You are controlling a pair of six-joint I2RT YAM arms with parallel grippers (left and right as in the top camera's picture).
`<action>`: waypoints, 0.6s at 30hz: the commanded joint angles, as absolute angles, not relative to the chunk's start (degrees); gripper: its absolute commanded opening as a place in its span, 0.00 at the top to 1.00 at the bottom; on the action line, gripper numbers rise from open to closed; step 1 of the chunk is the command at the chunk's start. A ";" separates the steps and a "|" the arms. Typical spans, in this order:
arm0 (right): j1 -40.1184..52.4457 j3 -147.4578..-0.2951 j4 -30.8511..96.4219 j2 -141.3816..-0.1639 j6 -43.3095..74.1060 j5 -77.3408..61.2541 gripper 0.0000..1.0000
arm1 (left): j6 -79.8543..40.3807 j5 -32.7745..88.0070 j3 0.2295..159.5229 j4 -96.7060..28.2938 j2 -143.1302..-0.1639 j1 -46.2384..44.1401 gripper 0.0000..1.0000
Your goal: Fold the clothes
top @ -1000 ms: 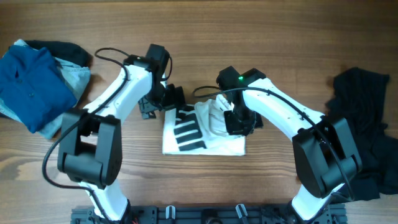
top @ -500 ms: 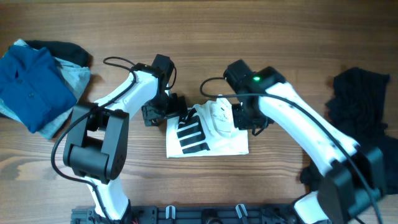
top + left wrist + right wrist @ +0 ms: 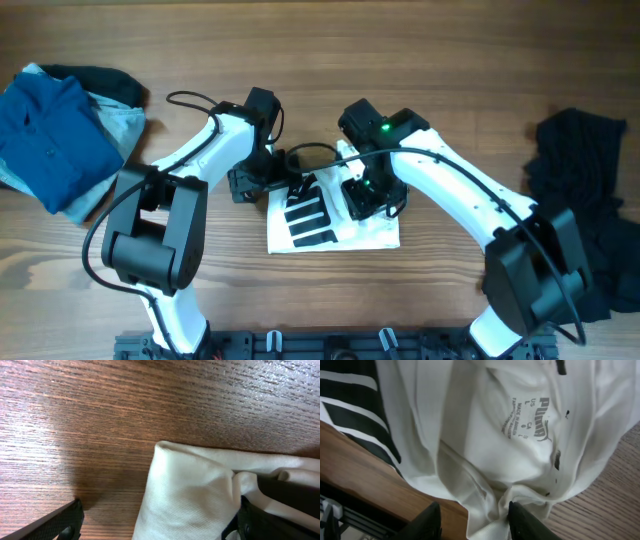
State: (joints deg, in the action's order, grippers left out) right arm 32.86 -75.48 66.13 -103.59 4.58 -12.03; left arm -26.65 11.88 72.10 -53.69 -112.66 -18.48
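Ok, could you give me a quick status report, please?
Right hand part open at shirt. Left hand open at its edge. Black garment aside, far right.

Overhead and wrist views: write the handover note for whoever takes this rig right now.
Left gripper: open, straddling a folded corner of the white T-shirt, nothing pinched.
Right gripper: part open at a gathered bunch of the same shirt below the collar label.
The shirt lies mid-table as a rough rectangle, black bars facing up. The black garment is heaped at the right edge. A blue-topped pile sits far left.
Done: shirt partly folded.
Left: grip the gathered part, finish the fold, then fold the black garment.
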 commanded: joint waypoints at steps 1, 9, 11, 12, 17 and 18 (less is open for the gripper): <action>32.99 -73.73 65.28 -105.56 3.42 -13.41 0.56 | -25.96 11.51 71.35 -53.15 -113.25 -18.63 0.03; 33.06 -71.55 62.00 -105.54 1.34 -15.33 0.70 | -25.96 11.53 71.35 -52.80 -113.25 -18.63 0.03; 33.56 -71.55 63.29 -105.54 -1.78 -16.73 0.74 | -25.96 11.51 71.35 -52.75 -113.25 -18.63 0.02; 33.87 -71.55 63.26 -105.54 -1.87 -16.49 0.77 | -25.96 11.51 71.35 -52.75 -113.25 -18.63 0.02; 34.46 -71.55 59.55 -105.56 1.63 -16.36 0.81 | -25.96 11.51 71.35 -52.97 -113.25 -18.63 0.02; 34.46 -71.55 59.35 -105.56 1.63 -16.38 0.79 | -25.96 11.51 71.35 -53.04 -113.25 -18.63 0.02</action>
State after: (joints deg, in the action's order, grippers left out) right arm 34.20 -71.81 59.88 -104.79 0.80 -15.07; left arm -26.65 11.90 72.10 -53.58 -112.66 -18.48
